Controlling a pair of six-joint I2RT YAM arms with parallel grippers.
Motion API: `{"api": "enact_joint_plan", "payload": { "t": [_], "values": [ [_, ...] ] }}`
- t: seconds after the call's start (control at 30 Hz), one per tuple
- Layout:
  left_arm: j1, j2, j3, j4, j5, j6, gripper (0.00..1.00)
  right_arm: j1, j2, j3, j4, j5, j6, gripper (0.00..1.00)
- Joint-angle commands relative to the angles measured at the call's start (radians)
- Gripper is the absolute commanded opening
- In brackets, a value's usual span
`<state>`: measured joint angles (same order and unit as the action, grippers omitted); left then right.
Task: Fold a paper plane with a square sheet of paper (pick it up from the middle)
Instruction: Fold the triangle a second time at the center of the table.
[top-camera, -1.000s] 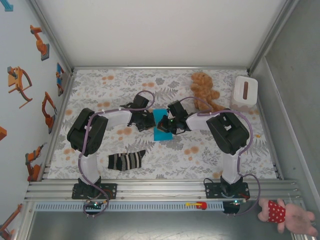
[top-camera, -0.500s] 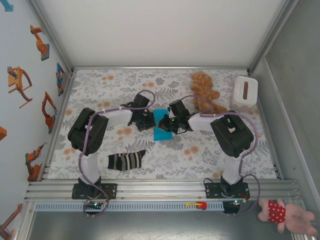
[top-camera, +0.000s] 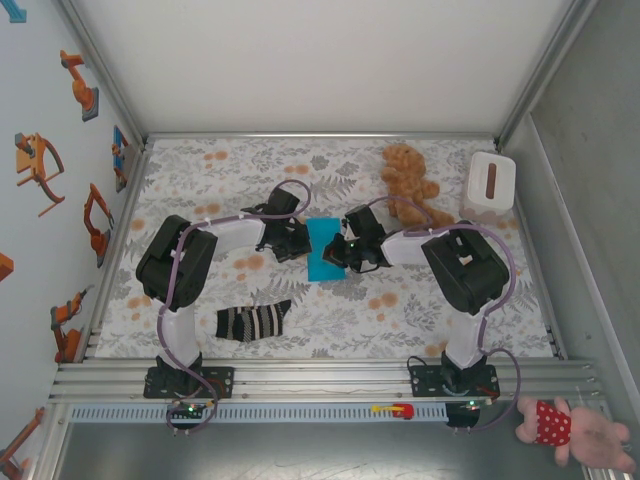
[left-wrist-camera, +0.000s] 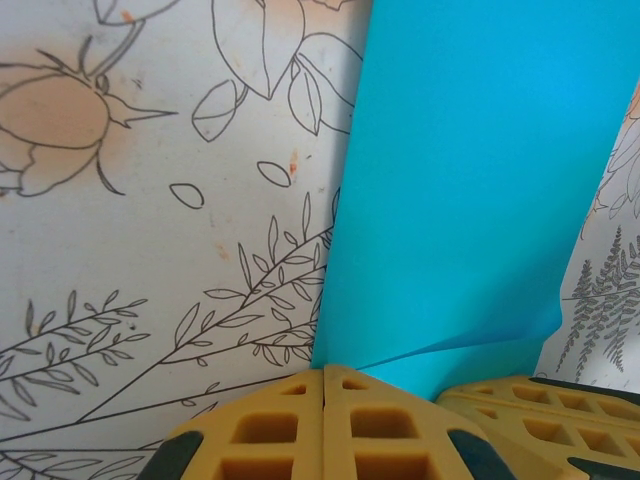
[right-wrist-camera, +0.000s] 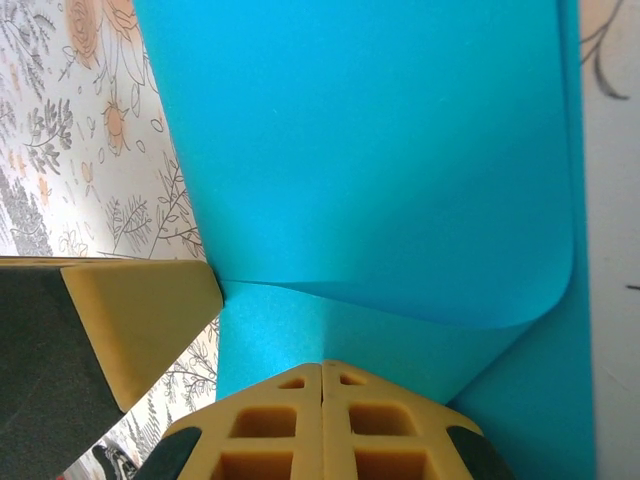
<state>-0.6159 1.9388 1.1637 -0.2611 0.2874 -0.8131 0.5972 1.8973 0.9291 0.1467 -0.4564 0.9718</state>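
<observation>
**A:** Count it off for me.

**B:** One sheet of blue paper (top-camera: 323, 250) and two pincers. The left pincer (top-camera: 300, 243) is at the paper's left edge and the right pincer (top-camera: 340, 256) reaches in past its right edge, with its tips over the middle of the sheet. There's also one striped sock (top-camera: 252, 322), well behind the left pincer toward the arm bases. One teddy bear (top-camera: 408, 180) sits just beyond the right pincer, and one white box (top-camera: 490, 183) is farther out to that pincer's right. One pink toy (top-camera: 570, 428) lies off the table (top-camera: 200, 180), far behind the right pincer.

**A:** And the pincers themselves?

**B:** Both are closed, fingers pressed seam to seam. In each wrist view the other pincer's yellow finger pokes in at the side.

**A:** What's hard to make out?

**B:** The paper is doubled over, with a soft rolled fold right in front of the right pincer's tips. I can't tell whether either pincer has paper pinched between its fingers, because the tips cover the spot. From above, the arms hide both side edges, and each wrist view cuts the sheet off.
</observation>
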Motion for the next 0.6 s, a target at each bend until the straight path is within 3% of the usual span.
{"api": "enact_joint_plan", "payload": {
  "t": [0.0, 0.23, 0.57],
  "values": [
    [-0.005, 0.047, -0.001, -0.079, -0.047, 0.027, 0.05, -0.010, 0.027, -0.061, -0.045, 0.059, 0.000, 0.00],
    [0.006, -0.079, 0.020, -0.010, 0.108, 0.085, 0.10, -0.010, 0.036, -0.077, -0.062, 0.077, 0.024, 0.00],
    [-0.062, -0.213, -0.149, 0.079, 0.118, -0.002, 0.14, -0.010, 0.069, -0.059, -0.125, 0.082, 0.057, 0.00]
  ]
}}
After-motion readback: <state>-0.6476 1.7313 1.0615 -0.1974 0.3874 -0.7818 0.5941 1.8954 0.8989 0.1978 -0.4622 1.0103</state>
